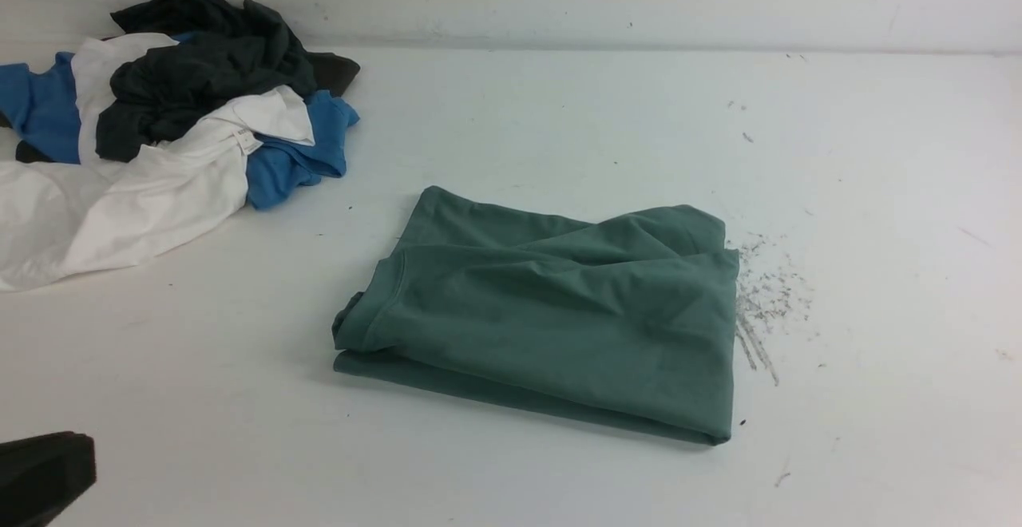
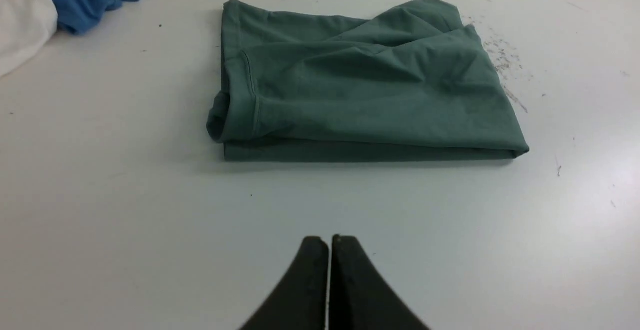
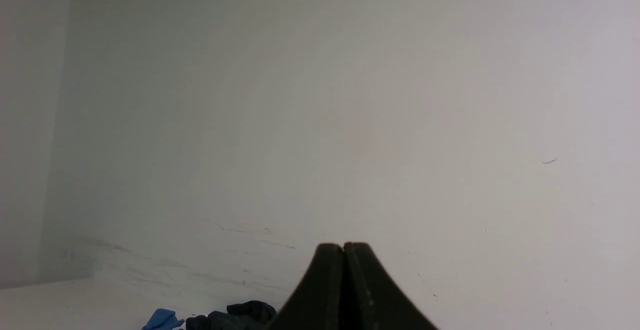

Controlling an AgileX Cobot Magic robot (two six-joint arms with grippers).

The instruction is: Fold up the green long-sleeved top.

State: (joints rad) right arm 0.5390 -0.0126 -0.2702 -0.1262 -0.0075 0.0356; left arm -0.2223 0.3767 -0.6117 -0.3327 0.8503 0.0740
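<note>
The green long-sleeved top (image 1: 551, 327) lay on the table (image 1: 239, 399) in front of me, folded into a compact, slightly skewed bundle, with the heaped garments (image 1: 200, 96) well apart from it at the far left. My left gripper (image 2: 330, 240) had its fingertips together and nothing between them; my right gripper (image 3: 345, 247) was closed too, and just as bare.

I judged the folding nearly done, perhaps finished, with only tidying or coming to rest in hand. To do that well, I would have kept both arms off the cloth unless I meant to straighten it. If I did, the uneven upper layer wanted a light pinch at its left edge and a low, short draw until it met the layer beneath. A deep grip could have caught both layers and pulled the bundle open; a hard press could have deepened the creases.

The front view gave me the whole pile and the top together, but only my left fingertips. The left wrist view showed my left tips and the seam (image 2: 251, 80) on the upper layer clearly, with a small rolled bulge beside it. The right wrist view held mostly wall (image 3: 350, 120), a little of the heap and none of the top.
</note>
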